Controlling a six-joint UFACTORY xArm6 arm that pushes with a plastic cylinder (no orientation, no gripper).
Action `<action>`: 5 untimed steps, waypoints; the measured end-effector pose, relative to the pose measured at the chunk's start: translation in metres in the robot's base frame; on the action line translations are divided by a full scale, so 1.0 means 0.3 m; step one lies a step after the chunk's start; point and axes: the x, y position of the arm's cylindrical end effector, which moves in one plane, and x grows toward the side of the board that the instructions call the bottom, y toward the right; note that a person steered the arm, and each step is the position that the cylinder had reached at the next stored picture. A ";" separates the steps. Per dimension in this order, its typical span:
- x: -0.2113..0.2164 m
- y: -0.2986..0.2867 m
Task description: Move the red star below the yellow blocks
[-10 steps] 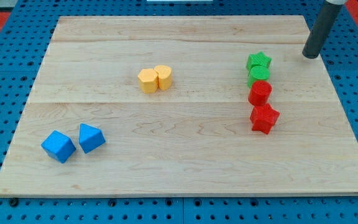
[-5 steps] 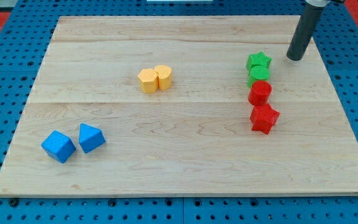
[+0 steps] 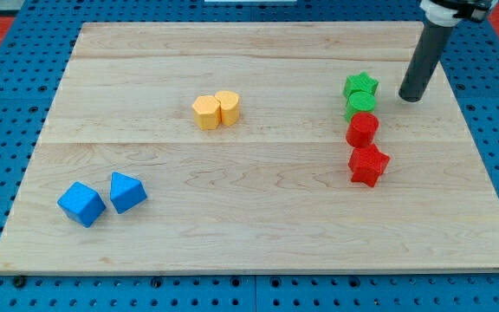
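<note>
Near the view's right side of the wooden board [image 3: 258, 225] sits the red star [image 3: 368, 164], the lowest in a column of four blocks. Our tip [image 3: 411, 97] is up and to the right of it, well apart, not touching any block. We have no gripper, only a straight dark rod, so nothing is held or clamped.

Column from top to bottom: green star [image 3: 360, 86], green round block [image 3: 360, 103] touching it, red round block [image 3: 362, 129] touching that, then the red star just below with a slight gap. Our tip stands just right of the green star, a small gap between.

Two yellow blocks [image 3: 216, 110] sit touching each other left of the board's middle, toward the top; the left one looks hexagonal, the right one roundish. Red star is well to their right and lower.

Two blue blocks [image 3: 102, 199] lie near the bottom left corner, close together, both angular; exact shape we cannot tell.

Rod leans slightly, upper end toward the view's top right, running out of view at the top edge.
</note>
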 end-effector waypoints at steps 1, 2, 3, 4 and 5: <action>0.017 -0.027; 0.222 0.024; 0.435 -0.088; 0.440 -0.092; 0.440 -0.092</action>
